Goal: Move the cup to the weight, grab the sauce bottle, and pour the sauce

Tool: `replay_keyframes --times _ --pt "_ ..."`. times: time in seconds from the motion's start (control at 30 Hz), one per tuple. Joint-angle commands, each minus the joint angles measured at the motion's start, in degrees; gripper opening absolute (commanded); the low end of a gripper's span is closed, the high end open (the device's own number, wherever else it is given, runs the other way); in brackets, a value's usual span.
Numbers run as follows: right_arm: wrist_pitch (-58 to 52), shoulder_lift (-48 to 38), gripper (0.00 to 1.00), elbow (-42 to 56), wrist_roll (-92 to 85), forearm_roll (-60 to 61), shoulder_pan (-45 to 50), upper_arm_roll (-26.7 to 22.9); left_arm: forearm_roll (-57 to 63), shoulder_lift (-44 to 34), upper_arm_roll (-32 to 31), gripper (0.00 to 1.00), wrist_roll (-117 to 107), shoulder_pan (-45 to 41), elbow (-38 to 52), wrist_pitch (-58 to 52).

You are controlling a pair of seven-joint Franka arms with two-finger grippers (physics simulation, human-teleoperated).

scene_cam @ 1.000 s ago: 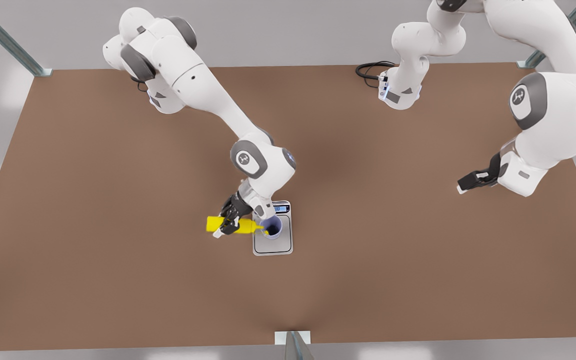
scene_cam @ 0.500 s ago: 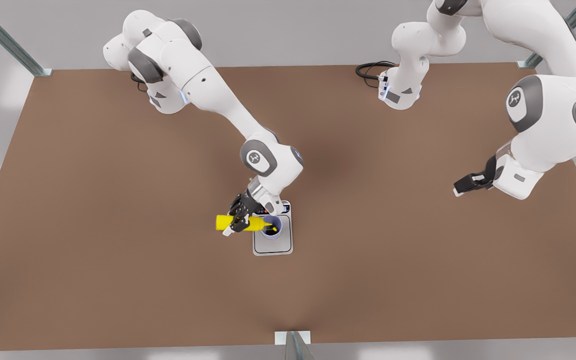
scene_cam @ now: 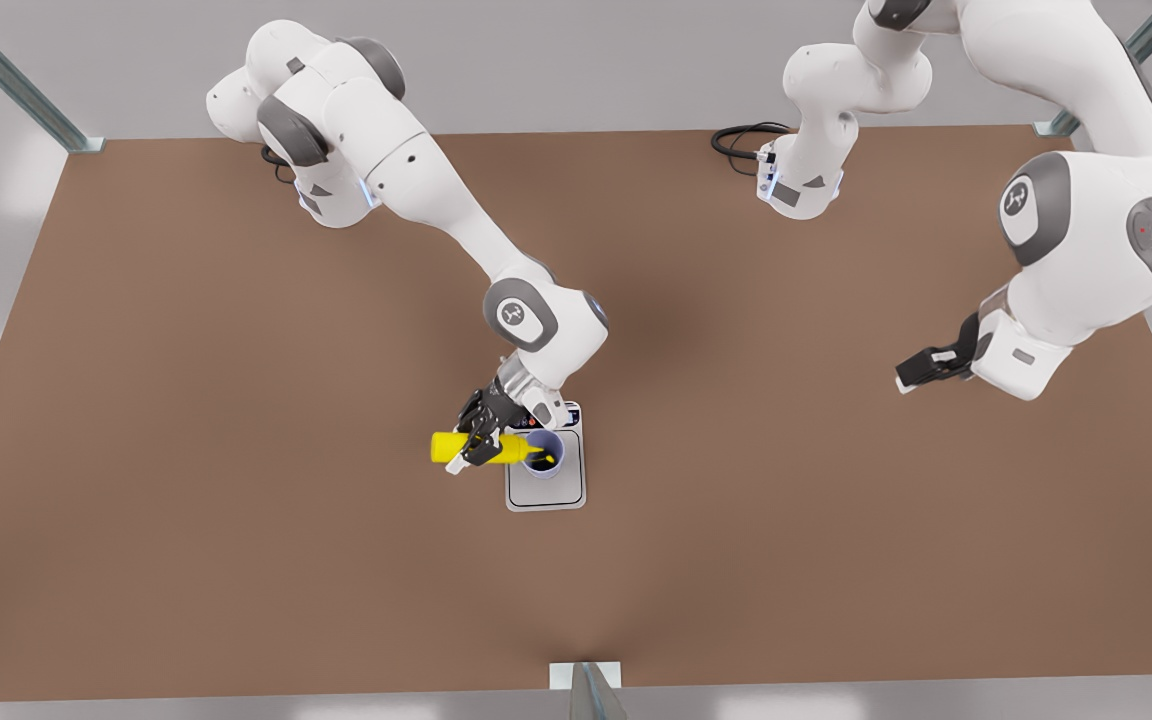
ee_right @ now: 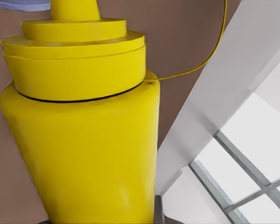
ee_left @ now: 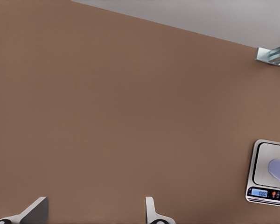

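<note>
Front view: right gripper (scene_cam: 477,443) clamped on bottle (scene_cam: 456,447), nozzle over cup (scene_cam: 543,455) on scale (scene_cam: 546,485), mid-bench; hold tip inside rim. Left gripper (scene_cam: 904,377) spread, empty, waiting

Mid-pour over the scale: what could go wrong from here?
1. The sauce bottle lies near horizontal in the right gripper, nozzle just over the cup's rim; a small drift may spill sauce onto the scale.
2. The cup is light and unheld; a nozzle bump could tip it.
The left gripper waits, open.
</note>
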Motion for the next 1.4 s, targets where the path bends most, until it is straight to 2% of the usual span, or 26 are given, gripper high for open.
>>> replay_keyframes --times 0.0,0.07,0.2,0.33,0.37,0.5,0.6,0.63,0.77,0.8,0.87,1.07,1.2,1.37 --pt "0.0 0.0 0.50 0.0 0.1 -0.1 0.0 0.0 -0.1 0.0 -0.1 1.00 -0.2 0.0 0.0 0.0" --pt "-0.1 -0.4 0.50 0.3 0.3 0.8 -0.1 0.0 0.0 -0.1 -0.1 1.00 -1.2 -0.7 0.0 0.0" --pt "0.3 -0.8 0.51 1.3 0.4 10.3 -1.8 -0.4 0.0 -0.2 -0.1 1.00 -1.7 -0.8 0.2 -0.1" --pt "3.1 -2.9 0.50 0.8 -1.5 15.7 -9.1 0.1 0.2 -0.3 0.0 1.00 -2.8 -1.9 0.1 -0.2" --pt "3.7 -2.9 0.51 1.0 -3.2 20.1 -11.5 1.0 0.2 -0.3 0.1 1.00 -2.9 -1.9 0.1 -0.2" --pt "10.6 -3.5 0.51 0.9 -19.3 34.7 -18.3 0.5 0.2 -0.6 0.4 1.00 -3.5 -1.8 0.1 -1.1" --pt "15.5 -3.5 0.50 0.6 -35.2 46.8 -19.3 -6.5 0.3 -0.6 0.4 1.00 -3.5 -1.8 0.2 -0.9" --pt "16.1 -3.4 0.51 0.6 -40.3 49.6 -20.7 -7.2 0.3 -0.6 0.8 1.00 -3.3 -1.8 0.1 -0.8" --pt "18.6 -2.9 0.50 -0.1 -61.4 66.0 -28.8 -7.2 0.2 0.5 0.7 1.00 -4.2 -1.8 1.4 -0.4" --pt "18.6 -2.8 0.50 -0.1 -63.7 68.7 -29.9 -7.2 0.2 0.6 0.7 1.00 -4.2 -1.8 1.5 -0.4" --pt "18.5 -1.8 0.50 -2.1 -71.6 81.8 -33.4 -7.2 1.9 0.6 0.5 1.00 -3.1 -1.9 1.4 -0.5" --pt "14.1 1.3 0.50 -2.0 -76.3 97.1 -36.9 -6.7 1.9 0.6 0.2 1.00 -2.8 -2.0 1.1 -0.9" --pt "7.6 4.4 0.50 -1.6 -91.8 110.5 -40.2 -6.7 1.9 0.6 0.2 1.00 -2.7 -2.0 1.1 -0.5" --pt "0.6 6.7 0.50 -1.7 -106.7 118.0 -43.0 -6.7 1.6 0.7 0.3 1.00 -1.9 -2.0 1.3 -0.4"
